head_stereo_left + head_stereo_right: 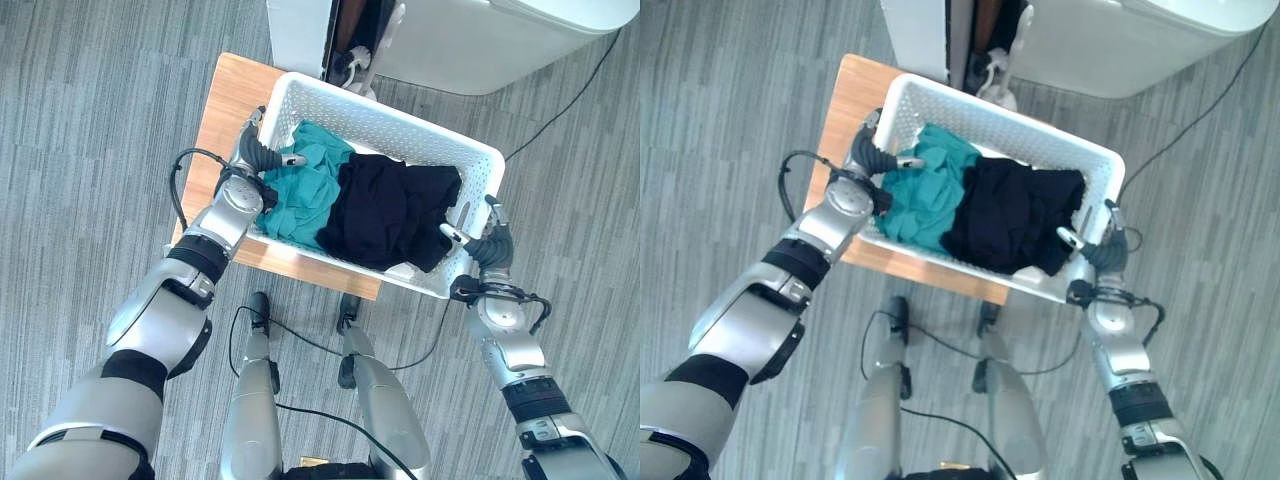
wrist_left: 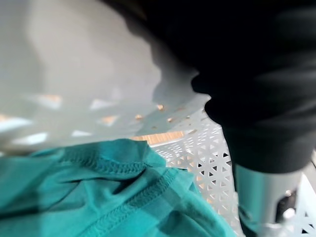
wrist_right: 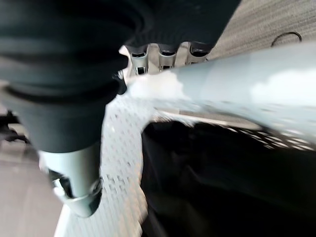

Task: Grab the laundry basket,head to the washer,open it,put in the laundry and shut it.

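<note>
Two hands were open at the white laundry basket (image 1: 400, 130), one at each short end. The left hand (image 1: 262, 152) was hooked over the rim at one end — its thumb reached inside, tip resting just above the teal garment (image 1: 300, 190), while the other fingers were open along the outside of the wall. The right hand (image 1: 480, 240) was hooked over the opposite rim in the same manner, thumb inside beside the black garment (image 1: 390, 210) and the fingers (image 3: 160, 55) curled over the outer edge, as was seen in the right wrist view. Between the two thumbs the clothes were heaped, the teal piece touching the black one and partly overlapped by it. The basket was seated on a small wooden table (image 1: 225, 100), its far end projecting past the tabletop. Beyond the fingers, a white washer (image 1: 470, 40) was stood on the grey carpeted floor (image 1: 90, 130), just past the basket's far rim.
</note>
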`<state>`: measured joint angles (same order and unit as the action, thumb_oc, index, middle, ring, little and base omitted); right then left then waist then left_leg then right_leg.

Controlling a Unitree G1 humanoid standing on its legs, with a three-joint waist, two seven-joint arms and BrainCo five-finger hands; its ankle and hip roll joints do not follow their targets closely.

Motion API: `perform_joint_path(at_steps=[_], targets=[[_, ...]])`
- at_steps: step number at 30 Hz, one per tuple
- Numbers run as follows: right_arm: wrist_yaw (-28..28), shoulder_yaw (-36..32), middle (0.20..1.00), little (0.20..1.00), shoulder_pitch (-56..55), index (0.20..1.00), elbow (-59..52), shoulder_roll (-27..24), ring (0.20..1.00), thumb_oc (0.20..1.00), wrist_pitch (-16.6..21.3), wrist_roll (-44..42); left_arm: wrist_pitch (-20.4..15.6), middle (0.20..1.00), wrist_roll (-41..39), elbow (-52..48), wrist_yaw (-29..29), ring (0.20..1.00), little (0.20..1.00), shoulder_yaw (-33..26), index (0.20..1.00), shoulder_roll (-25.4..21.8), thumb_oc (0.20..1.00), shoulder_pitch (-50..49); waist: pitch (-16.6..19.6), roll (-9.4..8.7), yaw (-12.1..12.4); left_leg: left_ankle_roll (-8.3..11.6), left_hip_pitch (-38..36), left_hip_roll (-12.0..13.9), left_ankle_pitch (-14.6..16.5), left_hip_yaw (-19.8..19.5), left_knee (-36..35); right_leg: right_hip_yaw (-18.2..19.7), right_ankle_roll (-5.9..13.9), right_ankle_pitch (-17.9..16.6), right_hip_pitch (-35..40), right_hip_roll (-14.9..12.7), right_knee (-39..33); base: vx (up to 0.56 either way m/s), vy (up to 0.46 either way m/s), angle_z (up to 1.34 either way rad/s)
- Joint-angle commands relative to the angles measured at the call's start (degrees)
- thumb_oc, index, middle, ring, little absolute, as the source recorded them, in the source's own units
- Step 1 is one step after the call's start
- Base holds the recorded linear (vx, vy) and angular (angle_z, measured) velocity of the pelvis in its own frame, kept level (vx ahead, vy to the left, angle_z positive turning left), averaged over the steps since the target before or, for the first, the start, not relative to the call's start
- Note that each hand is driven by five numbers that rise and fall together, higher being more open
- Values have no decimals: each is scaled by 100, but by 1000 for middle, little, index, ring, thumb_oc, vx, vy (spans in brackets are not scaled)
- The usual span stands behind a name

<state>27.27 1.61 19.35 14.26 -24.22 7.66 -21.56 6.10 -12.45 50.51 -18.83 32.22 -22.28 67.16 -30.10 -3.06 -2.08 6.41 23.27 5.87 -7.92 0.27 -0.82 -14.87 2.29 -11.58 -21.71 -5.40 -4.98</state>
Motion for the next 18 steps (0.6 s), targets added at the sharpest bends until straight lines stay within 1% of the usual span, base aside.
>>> perform_joint_path(at_steps=[1, 8, 18], targets=[[476, -569, 1000, 1000, -121, 1000, -594, -42, 1000, 1000, 533, 192, -17, 1000, 109, 73, -108, 1000, 1000, -327, 1000, 188, 1000, -139, 31, -6, -40, -193, 504, 190, 659, -58, 784, 82, 504, 612, -232, -532, 731, 0, 0, 0], [446, -636, 1000, 1000, -170, 1000, -849, -58, 1000, 1000, 577, 436, -54, 1000, 174, -102, -113, 1000, 1000, -433, 1000, 165, 1000, -401, 31, 25, -56, -194, 503, 201, 725, -9, 882, 124, 505, 620, -239, -532, 771, 0, 0, 0], [328, -488, 1000, 1000, -224, 1000, -616, -7, 1000, 1000, 578, 249, -104, 1000, 77, 33, -136, 1000, 1000, -377, 1000, 156, 1000, -249, 31, 57, -101, -172, 607, 191, 718, -16, 925, 131, 488, 634, -315, -554, 808, -1, 0, -1]])
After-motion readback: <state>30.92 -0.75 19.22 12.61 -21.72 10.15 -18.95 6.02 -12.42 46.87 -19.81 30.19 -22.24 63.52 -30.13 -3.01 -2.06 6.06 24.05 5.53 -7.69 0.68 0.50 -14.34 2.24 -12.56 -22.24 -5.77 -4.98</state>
